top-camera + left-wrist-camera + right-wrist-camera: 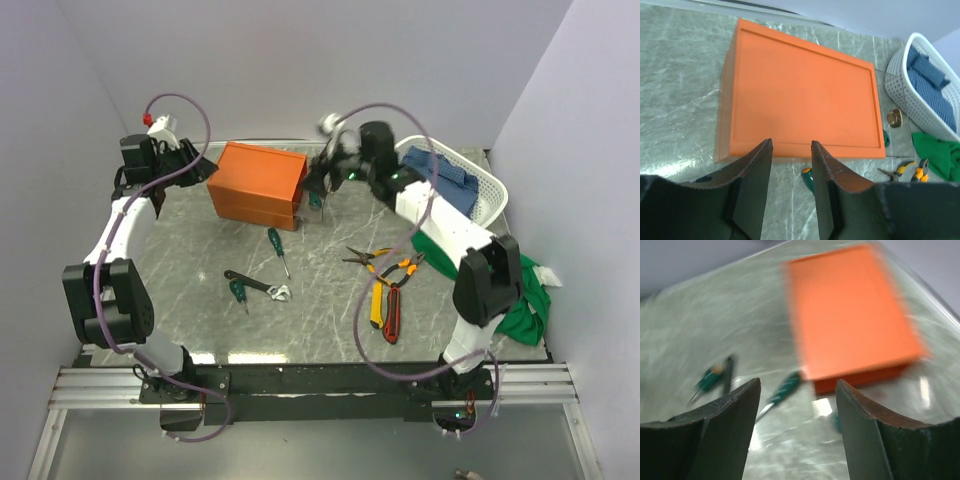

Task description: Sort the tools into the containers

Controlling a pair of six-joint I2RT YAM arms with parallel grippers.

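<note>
Resting on a marbled table (330, 290) is a smooth rectangular orange box (258, 183).

We reach our left arm (118, 228) up the left side, elbow folded low near the base. Our left gripper (791, 146) points inward and down, jaws parted narrowly with nothing between them. Our right arm (445, 228) stretches up and inward toward the far middle, and our right gripper (798, 385) is spread wider and holds nothing; its wrist view is blurred.
</note>
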